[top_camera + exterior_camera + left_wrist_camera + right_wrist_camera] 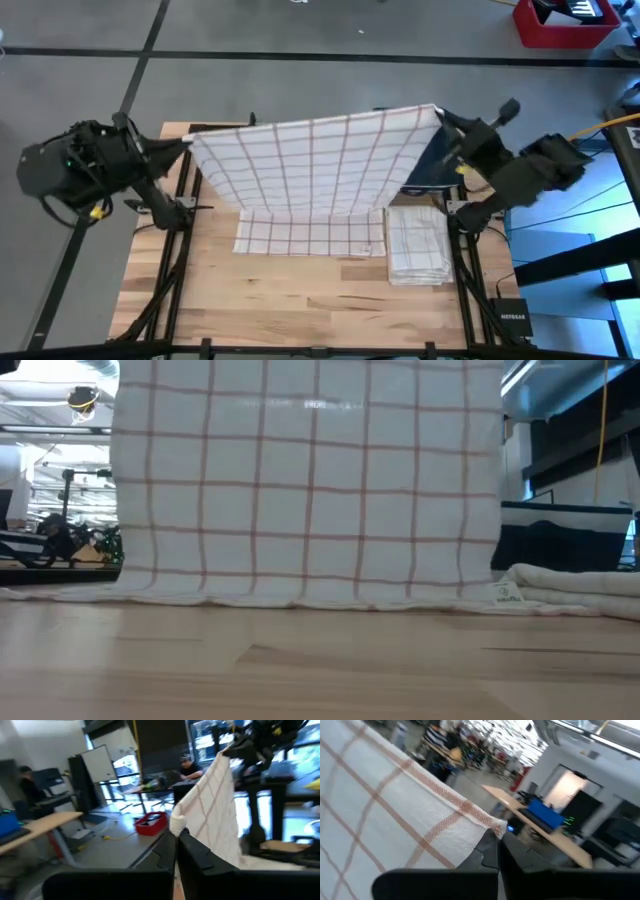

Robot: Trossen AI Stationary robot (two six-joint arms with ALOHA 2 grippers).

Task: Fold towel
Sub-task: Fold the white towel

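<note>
A white towel with thin red checks (310,160) hangs stretched between my two grippers above the wooden table (300,300). Its lower edge (300,598) lies on the tabletop. My left gripper (186,143) is shut on the towel's upper left corner, at the table's far left. My right gripper (441,117) is shut on the upper right corner, at the far right. In the left wrist view the towel (210,815) runs away to the right gripper (235,747). My left gripper pinches the towel's upper left corner (178,822) between its two fingers, coming level from the table's left side. The towel hangs below and stretches toward the other gripper. My right gripper pinches the upper right corner (495,827) between its two fingers, level from the right. The top edge (420,775) is drawn fairly taut.
A stack of folded white towels (418,243) lies on the table's right side, beside the hanging towel's lower end. A dark blue bin (560,535) stands behind it. A red box (560,22) sits on the floor beyond the table. People sit at desks in the room behind.
</note>
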